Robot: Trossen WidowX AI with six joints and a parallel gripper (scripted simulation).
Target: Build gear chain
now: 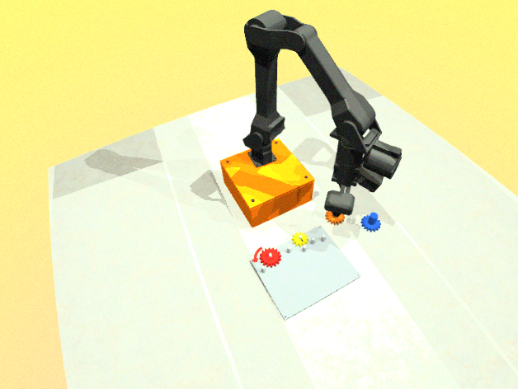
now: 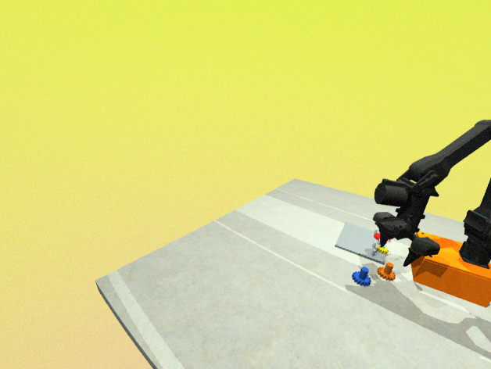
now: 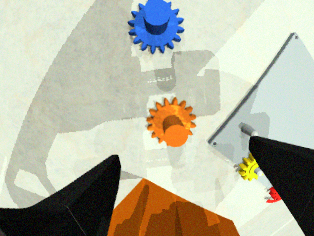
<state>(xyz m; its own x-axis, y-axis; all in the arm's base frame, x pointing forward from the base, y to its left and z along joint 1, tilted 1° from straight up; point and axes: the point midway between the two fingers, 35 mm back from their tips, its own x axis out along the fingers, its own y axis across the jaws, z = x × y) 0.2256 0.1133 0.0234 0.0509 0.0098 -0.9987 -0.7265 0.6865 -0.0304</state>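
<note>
My gripper (image 2: 394, 255) (image 3: 186, 153) is open and empty, pointing down above the orange gear (image 1: 335, 221) (image 2: 385, 274) (image 3: 160, 120). The gear stands on the table with its post up; in the top view a finger partly hides it. The blue gear (image 1: 370, 225) (image 2: 361, 277) (image 3: 169, 36) stands farther out, post up. On the grey board (image 1: 301, 284) (image 2: 353, 238) (image 3: 290, 90), the red gear (image 1: 267, 260) (image 3: 273, 195) and the yellow gear (image 1: 295, 241) (image 2: 382, 250) (image 3: 246, 169) sit apart on pegs. One empty peg (image 1: 289, 250) stands between them; several others stand near yellow and one beside red.
The orange base box (image 1: 280, 208) (image 2: 448, 281) (image 3: 165, 215) stands close behind the orange gear and board. The red arrow (image 1: 256, 254) lies beside the red gear. In the wrist view the board's corner is right of the orange gear, and the right finger partly hides the board.
</note>
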